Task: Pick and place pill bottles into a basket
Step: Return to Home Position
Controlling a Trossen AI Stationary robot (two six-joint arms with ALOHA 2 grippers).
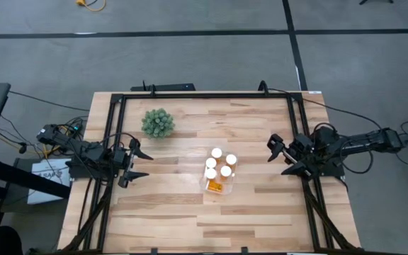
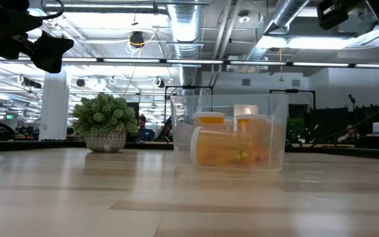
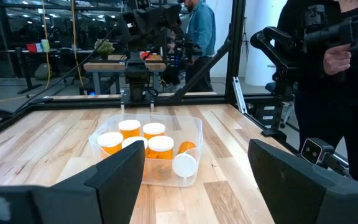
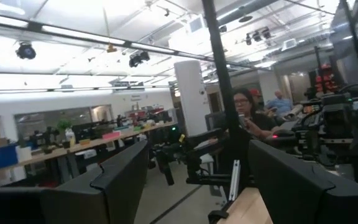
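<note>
The clear plastic basket (image 1: 218,175) stands on the table's middle. It holds several orange pill bottles with white caps (image 1: 217,153); most stand upright and one lies on its side (image 3: 185,163) at the near end. The basket also shows in the low view (image 2: 230,131) and the left wrist view (image 3: 194,127). My left gripper (image 1: 139,161) is open and empty at the table's left side, pointing toward the basket. My right gripper (image 1: 278,157) is open and empty at the table's right side, raised, its camera looking into the room.
A green spiky ball plant in a pot (image 1: 158,123) stands at the far left of the table, also in the low view (image 2: 105,123). A black frame (image 1: 204,95) rims the table. A person (image 3: 347,74) stands beyond the right edge.
</note>
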